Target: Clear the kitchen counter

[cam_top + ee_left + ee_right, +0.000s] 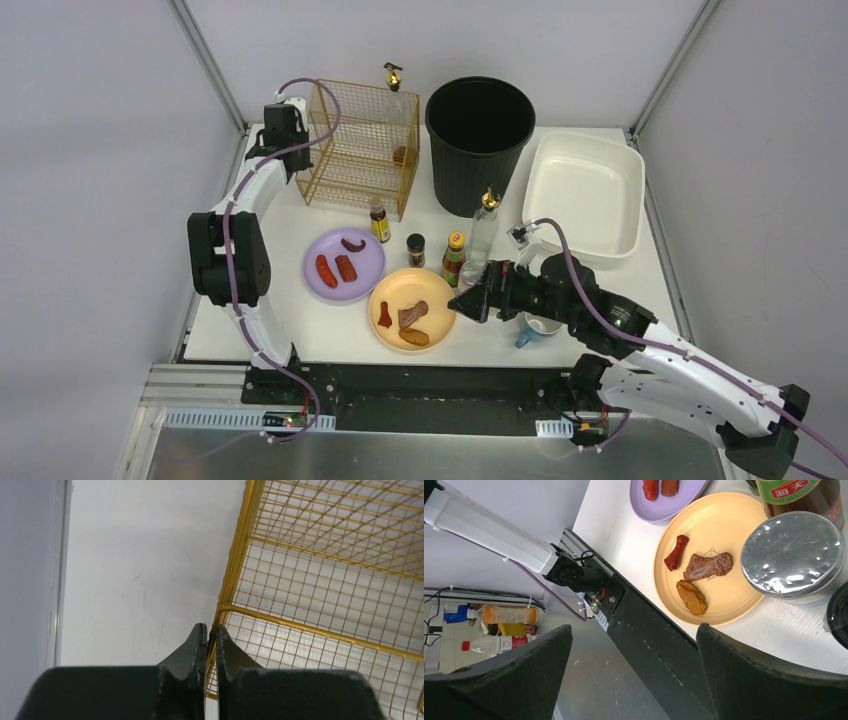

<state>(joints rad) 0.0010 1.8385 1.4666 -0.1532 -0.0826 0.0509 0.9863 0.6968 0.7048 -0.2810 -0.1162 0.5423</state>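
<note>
The white kitchen counter [300,330] holds a purple plate [368,248] with sausage pieces [327,270] and a yellow plate [385,292] with several food pieces [412,316]. Small bottles [454,258] stand behind the plates. My left gripper [296,150] is at the back left, its jaws [209,630] shut on a corner wire of the gold wire rack [360,145]. My right gripper [462,300] is wide open and empty, just right of the yellow plate [724,530]. In the right wrist view the gripper [634,627] hangs over the counter's black front rail [659,630].
A black bin [478,100] stands at the back centre and a white tub [585,190] at the back right. A tall clear bottle [483,225] stands near the right arm. A white mug [540,325] sits under that arm. A round silvery top [793,555] is close to my right gripper.
</note>
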